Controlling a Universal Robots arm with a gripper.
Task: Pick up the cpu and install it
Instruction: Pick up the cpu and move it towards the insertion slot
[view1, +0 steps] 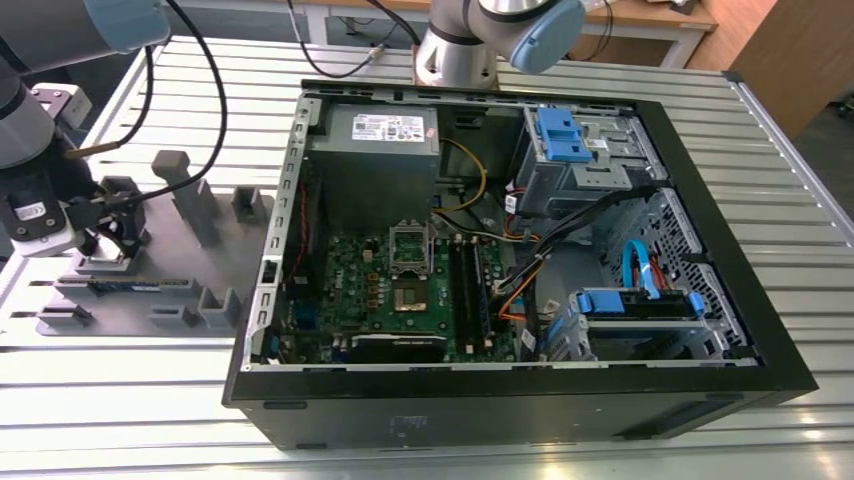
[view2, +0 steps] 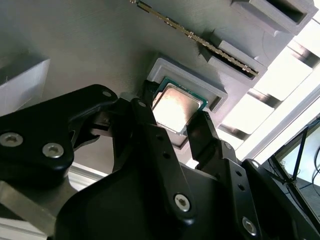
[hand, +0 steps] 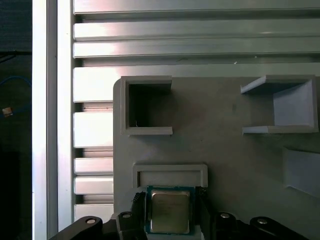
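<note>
The robot arm's black two-fingered gripper (view2: 174, 111) hangs over a flat grey plastic fixture plate (hand: 225, 150) at the exterior view's left. Its fingers (view2: 202, 132) are drawn in against two opposite edges of the small flat square cpu (hand: 169, 212), which has a dull silver metal top and a green rim, and they pinch it between them. In both wrist views the cpu sits at a shallow raised square pocket (view2: 217, 92) of the plate; whether it has left the pocket's floor cannot be told. A long thin memory stick (view2: 200, 40) with gold contacts stands in slotted holders just beside that pocket, and open box-shaped holders (hand: 147, 105) rise from the plate nearby. Right beside the plate, toward the exterior view's right, a black computer case (view1: 534, 385) lies open on the slatted aluminium table (view1: 134, 370). Inside it are a green motherboard (view1: 387, 300), a metal socket frame (view1: 410, 245) near the board's middle and a grey power-supply box (view1: 380, 150).
</note>
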